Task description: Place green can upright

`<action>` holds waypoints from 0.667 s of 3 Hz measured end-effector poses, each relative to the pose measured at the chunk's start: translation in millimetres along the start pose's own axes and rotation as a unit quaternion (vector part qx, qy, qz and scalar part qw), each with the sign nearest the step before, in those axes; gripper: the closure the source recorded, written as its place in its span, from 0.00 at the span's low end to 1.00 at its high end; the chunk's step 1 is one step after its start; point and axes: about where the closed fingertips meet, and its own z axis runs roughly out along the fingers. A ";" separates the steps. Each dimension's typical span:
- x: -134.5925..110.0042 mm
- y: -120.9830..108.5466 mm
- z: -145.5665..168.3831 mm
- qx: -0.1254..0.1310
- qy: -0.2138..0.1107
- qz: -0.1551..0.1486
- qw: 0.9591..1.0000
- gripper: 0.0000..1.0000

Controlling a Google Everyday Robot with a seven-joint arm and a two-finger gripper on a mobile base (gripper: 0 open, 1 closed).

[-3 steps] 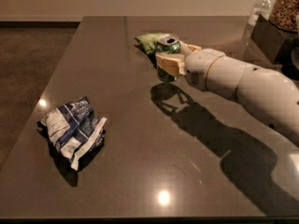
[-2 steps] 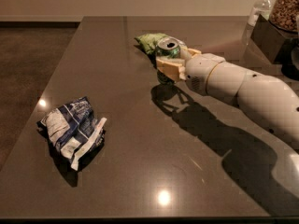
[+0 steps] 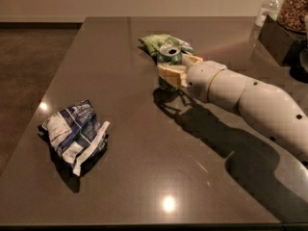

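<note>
The green can [image 3: 169, 65] stands upright on the dark table [image 3: 144, 148], its silver top facing up, just in front of a crumpled green-and-white snack bag [image 3: 161, 42]. My gripper [image 3: 172, 72] reaches in from the right on a white arm [image 3: 250, 100]. Its cream fingers [image 3: 169, 73] are opening around the can's middle. The can's lower end touches or nearly touches the table; I cannot tell which.
A crumpled blue-and-white snack bag [image 3: 76, 134] lies at the front left. A dark container with a jar of nuts [image 3: 288, 18] and a clear bottle [image 3: 267, 8] stand at the back right corner. The table's left edge drops to the floor.
The can has stayed upright in my gripper and has come down toward the table. The bags have not moved.
</note>
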 end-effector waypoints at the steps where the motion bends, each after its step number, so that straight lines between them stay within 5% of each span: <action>1: -7.6 -1.1 3.4 0.003 -0.006 0.009 1.000 0.38; 2: -10.6 -1.2 4.2 0.005 0.004 0.024 1.000 0.13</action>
